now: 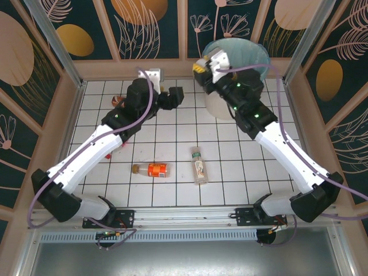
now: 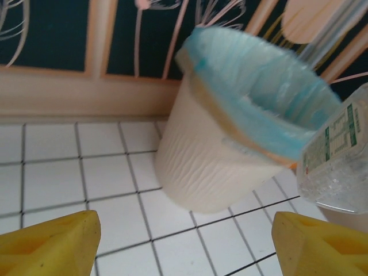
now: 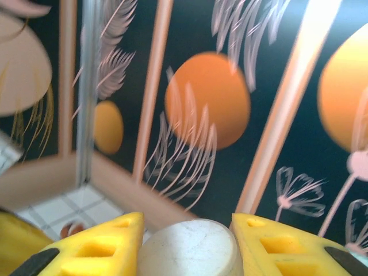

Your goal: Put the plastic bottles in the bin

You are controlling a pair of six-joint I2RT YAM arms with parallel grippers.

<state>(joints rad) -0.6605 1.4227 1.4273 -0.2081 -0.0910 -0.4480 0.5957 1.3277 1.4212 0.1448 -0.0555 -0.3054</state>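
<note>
Blue-lined bin (image 2: 201, 161) stands at the back of the surface (image 1: 172, 190), a little right of centre. The right gripper (image 3: 187, 238) has its jaws pinched on a green-labelled bottle (image 2: 336, 152) near the rim, not yet released. The left gripper (image 2: 184, 230) has its jaws spread, empty. An orange-labelled bottle (image 1: 153, 170) and a clear bottle (image 1: 199, 165) lie unpicked, so work remains.

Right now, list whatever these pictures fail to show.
- Bin contents: top external view, the right arm covers the opening.
- Held bottle: left wrist view cuts it at the right edge; right wrist view, a blurred white end between the fingers of the right gripper, cut by the bottom edge.
- Reddish item beside the left arm: top external view, mostly hidden by the arm, too small to identify.
</note>
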